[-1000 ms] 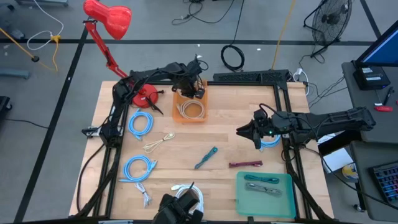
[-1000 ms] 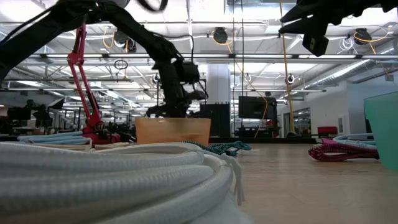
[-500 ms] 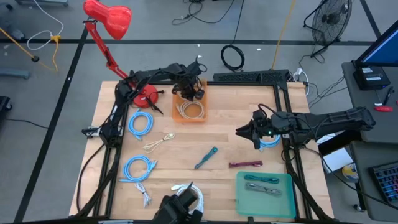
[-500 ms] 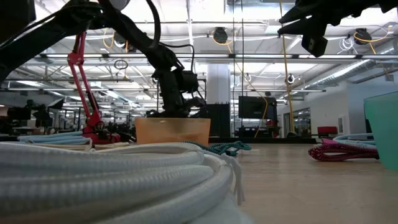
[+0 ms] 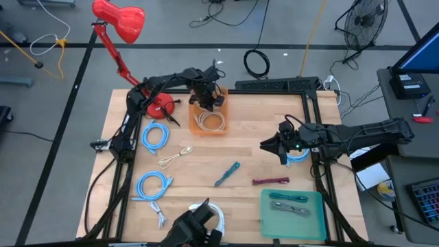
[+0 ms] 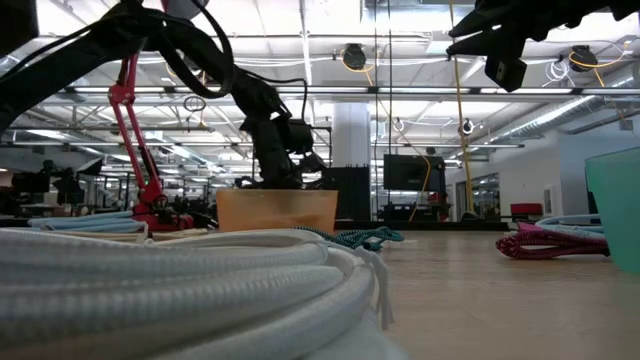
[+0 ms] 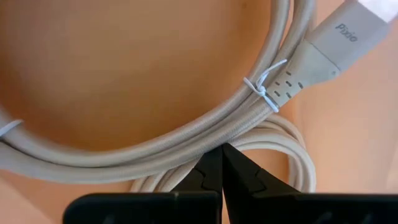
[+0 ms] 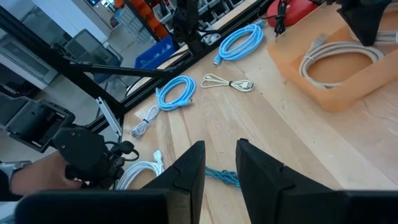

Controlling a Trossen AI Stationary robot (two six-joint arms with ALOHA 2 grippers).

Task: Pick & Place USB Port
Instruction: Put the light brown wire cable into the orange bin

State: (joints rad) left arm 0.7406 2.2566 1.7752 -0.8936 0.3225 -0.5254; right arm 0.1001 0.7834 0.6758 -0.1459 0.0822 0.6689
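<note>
Pale wooden table (image 5: 247, 154), matt; beige cable (image 7: 155, 140) braided (translucent orange plastic bin (image 5: 221, 129)).

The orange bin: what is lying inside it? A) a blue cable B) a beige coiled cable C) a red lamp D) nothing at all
B: the orange bin holds a beige coiled cable, and the left gripper hangs right over it with its fingers shut.
</note>
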